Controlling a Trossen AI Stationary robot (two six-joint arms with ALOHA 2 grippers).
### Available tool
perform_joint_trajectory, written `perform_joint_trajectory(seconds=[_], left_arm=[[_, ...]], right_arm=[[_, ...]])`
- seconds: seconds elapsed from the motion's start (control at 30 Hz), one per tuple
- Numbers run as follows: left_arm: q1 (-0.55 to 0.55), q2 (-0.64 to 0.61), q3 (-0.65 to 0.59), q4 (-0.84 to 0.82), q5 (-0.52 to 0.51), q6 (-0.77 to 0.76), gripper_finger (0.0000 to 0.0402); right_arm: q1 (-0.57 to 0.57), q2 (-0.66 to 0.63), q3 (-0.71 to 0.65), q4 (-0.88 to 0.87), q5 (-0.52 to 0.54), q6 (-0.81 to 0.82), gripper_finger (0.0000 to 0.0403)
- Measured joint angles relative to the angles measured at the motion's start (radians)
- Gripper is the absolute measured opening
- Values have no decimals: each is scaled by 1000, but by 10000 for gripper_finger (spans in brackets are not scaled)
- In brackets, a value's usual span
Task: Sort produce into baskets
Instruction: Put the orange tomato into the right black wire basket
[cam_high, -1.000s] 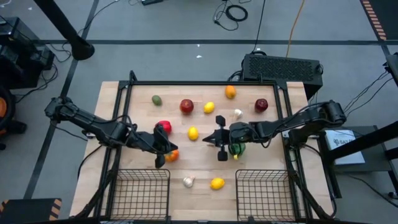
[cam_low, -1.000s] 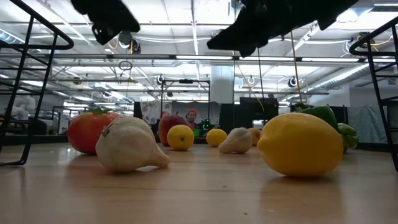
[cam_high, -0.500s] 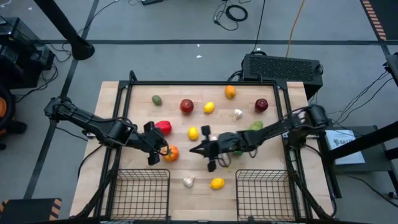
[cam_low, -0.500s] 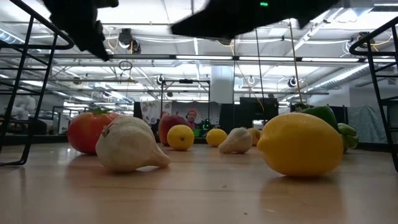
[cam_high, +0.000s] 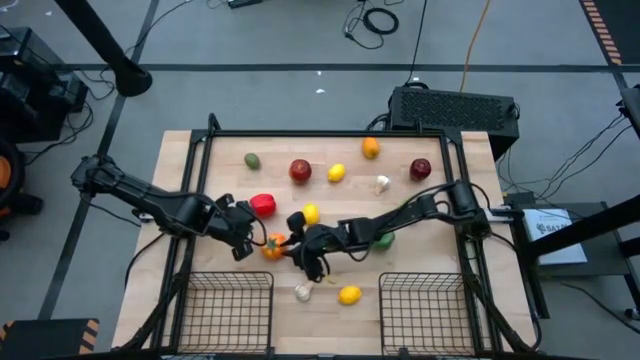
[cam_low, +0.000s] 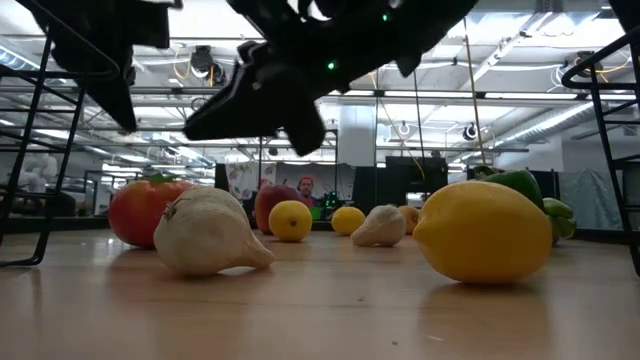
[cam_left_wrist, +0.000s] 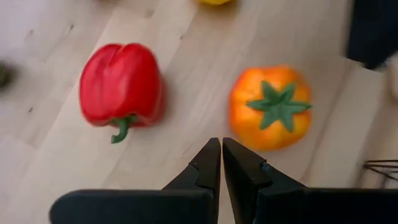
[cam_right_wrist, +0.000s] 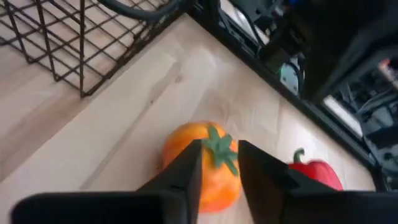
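Observation:
An orange tomato (cam_high: 272, 246) with a green stem rests on the wooden table, with a red pepper (cam_high: 263, 205) beyond it. My left gripper (cam_high: 250, 232) is shut and empty just left of the tomato; its wrist view shows the pepper (cam_left_wrist: 121, 84) and the tomato (cam_left_wrist: 270, 106) ahead of the shut tips (cam_left_wrist: 221, 142). My right gripper (cam_high: 297, 247) is open just right of the tomato and raised above the table (cam_low: 255, 105). Its two fingers frame the tomato (cam_right_wrist: 205, 171) without touching it. Two black wire baskets (cam_high: 225, 312) (cam_high: 425, 312) stand at the near edge.
A garlic bulb (cam_high: 303, 292) and a lemon (cam_high: 348, 294) lie between the baskets. A lemon (cam_high: 310, 213) and a green pepper (cam_high: 383, 238) lie near my right arm. Apples (cam_high: 300, 170) (cam_high: 420, 168), a lemon (cam_high: 336, 172), an orange (cam_high: 370, 148) and a garlic bulb (cam_high: 382, 183) lie farther back.
My right gripper has swept toward the table's left edge, from above the green pepper to beside the orange tomato. My left gripper has drawn back from over the tomato toward the table's left and far edges. No produce has moved.

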Motion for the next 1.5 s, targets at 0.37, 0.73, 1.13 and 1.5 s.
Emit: perform_joint_trajectory(seconds=[0.37,0.73,1.13,1.5], left_arm=[[0,0,-93,20,-4,-55,27],[0,0,-122,99,-5,-52,27],[2,69,-124,168,-28,81,27],[2,161,-124,170,-23,86,27]], right_arm=[[4,83,0,151,-6,-132,159],[-3,115,0,198,-10,-178,151],[-24,114,0,220,-32,-181,130],[-32,131,0,253,-50,-170,130]])
